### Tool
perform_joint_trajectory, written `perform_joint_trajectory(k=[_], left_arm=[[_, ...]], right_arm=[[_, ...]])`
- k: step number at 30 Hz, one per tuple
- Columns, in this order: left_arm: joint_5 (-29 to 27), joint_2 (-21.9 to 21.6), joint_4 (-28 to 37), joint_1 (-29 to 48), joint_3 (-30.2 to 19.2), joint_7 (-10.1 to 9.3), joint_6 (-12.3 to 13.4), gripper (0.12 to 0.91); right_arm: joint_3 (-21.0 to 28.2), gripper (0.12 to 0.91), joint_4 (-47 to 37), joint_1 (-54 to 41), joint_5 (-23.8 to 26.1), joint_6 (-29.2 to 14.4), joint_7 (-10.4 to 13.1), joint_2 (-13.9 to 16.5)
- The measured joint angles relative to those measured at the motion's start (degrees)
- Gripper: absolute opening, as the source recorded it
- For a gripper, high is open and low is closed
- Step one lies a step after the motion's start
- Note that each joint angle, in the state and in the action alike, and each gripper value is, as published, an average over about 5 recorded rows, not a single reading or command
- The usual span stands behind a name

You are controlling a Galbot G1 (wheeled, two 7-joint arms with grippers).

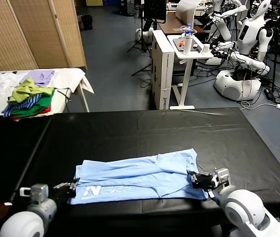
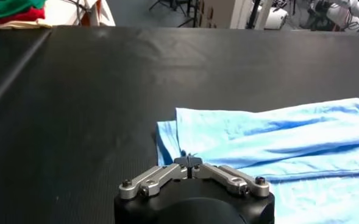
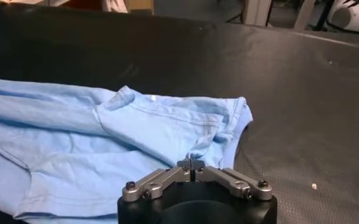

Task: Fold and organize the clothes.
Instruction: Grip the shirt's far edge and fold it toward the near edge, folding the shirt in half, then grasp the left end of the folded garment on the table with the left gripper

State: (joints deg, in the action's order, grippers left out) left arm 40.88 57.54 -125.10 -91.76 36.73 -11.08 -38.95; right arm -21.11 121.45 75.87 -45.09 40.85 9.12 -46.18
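Both grippers, left (image 1: 72,186) and right (image 1: 195,178), are pinching the T-shirt (image 1: 140,175) ends with jaws pressed together; the shirt is lying flat on the table.

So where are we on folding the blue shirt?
Done: the T-shirt lies on the black table folded lengthwise into a band, lettering up. In hand: the left gripper and right gripper sit closed at its two ends. Left: folding it crosswise and putting it away.
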Motion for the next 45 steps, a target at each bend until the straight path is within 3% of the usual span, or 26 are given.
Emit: perform_joint_trajectory(k=[8, 10, 12, 16, 25, 34, 45], left_arm=[[-0.92, 0.27, -2.33, -1.90, 1.98, -0.20, -0.59, 0.705], [-1.04, 0.43, -2.64, -1.76, 2.69, -0.41, -0.07, 0.804], [-1.05, 0.48, -2.51, -1.01, 3.20, -0.95, 0.78, 0.877], [-0.92, 0.32, -1.06, 1.70, 3.27, -1.45, 2.55, 0.904], [-0.46, 0.20, 4.42, 8.40, 0.05, 0.51, 4.37, 0.907], [-0.07, -0.95, 8.75, 12.13, -2.74, 0.92, 4.20, 0.907], [3.41, -2.05, 10.64, 14.58, -5.97, 0.90, 1.44, 0.907]], right_arm=[[-4.44, 0.779, 3.50, 2.32, -0.78, -0.84, -0.34, -0.15], [-5.09, 0.861, 3.47, 2.01, -0.72, -1.63, -0.22, -0.72], [-5.33, 0.892, 3.05, 1.37, -0.67, -2.22, -0.07, -1.38], [-5.07, 0.906, 1.25, -0.69, 0.14, -3.10, 0.42, -2.92], [-0.78, 0.907, -5.67, -7.12, 3.34, -3.64, 1.55, -6.71], [3.02, 0.907, -10.76, -12.16, 4.32, -3.54, 2.00, -8.75], [4.25, 0.907, -13.82, -14.52, 4.47, -3.12, 2.67, -9.64]])
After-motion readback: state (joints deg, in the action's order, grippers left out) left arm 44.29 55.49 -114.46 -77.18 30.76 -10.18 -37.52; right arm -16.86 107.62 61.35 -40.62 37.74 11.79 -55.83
